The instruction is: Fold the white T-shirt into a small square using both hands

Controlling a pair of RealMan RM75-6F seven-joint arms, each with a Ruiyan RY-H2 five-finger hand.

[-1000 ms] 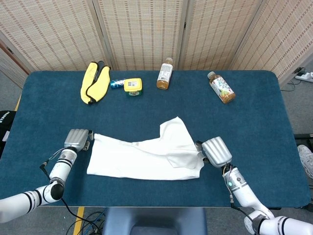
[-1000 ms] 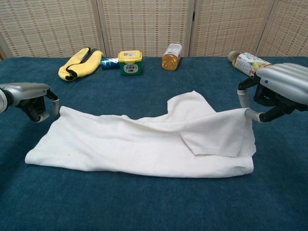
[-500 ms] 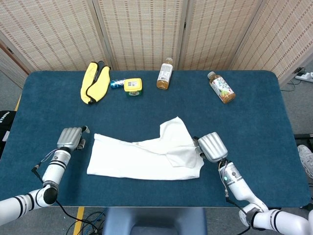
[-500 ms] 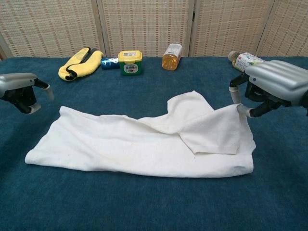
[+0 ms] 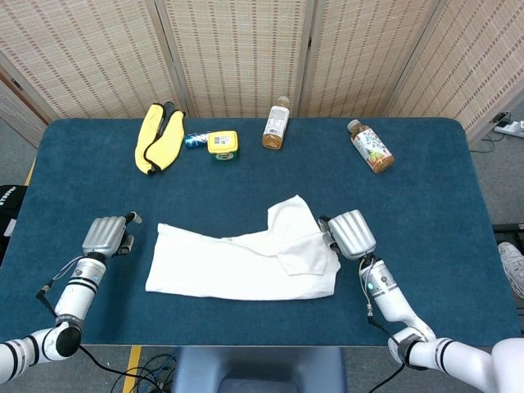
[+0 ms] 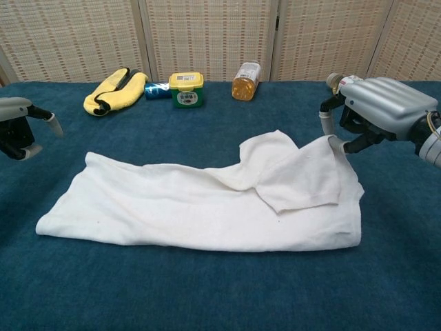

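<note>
The white T-shirt point(image 6: 200, 207) lies near the middle of the blue table point(image 5: 426, 205), already folded into a long band. Its long axis runs left to right, parallel to the near table edge, and a sleeve-like flap point(image 5: 292, 214) points toward the far side at the right end.

The right end of the fabric is raised slightly by the right hand point(image 6: 375, 110), whose thumb and a finger are pinched on the corner of the top layer. The step in hand is judged to be a fold of the right end over toward the left. For that to be done well, the pinch should be kept firm, the corner lifted just clear of the layer beneath, and the edge carried straight along the long axis so that the layers are laid flush and not skewed.

The left hand point(image 5: 104, 237) is held apart from the left edge of the cloth, with nothing in it; its fingers appear curled in.

At the far side lie a yellow cloth point(image 5: 158, 137), a small yellow-lidded jar point(image 5: 222, 145) and two bottles point(image 5: 276, 124), well apart from the shirt.
</note>
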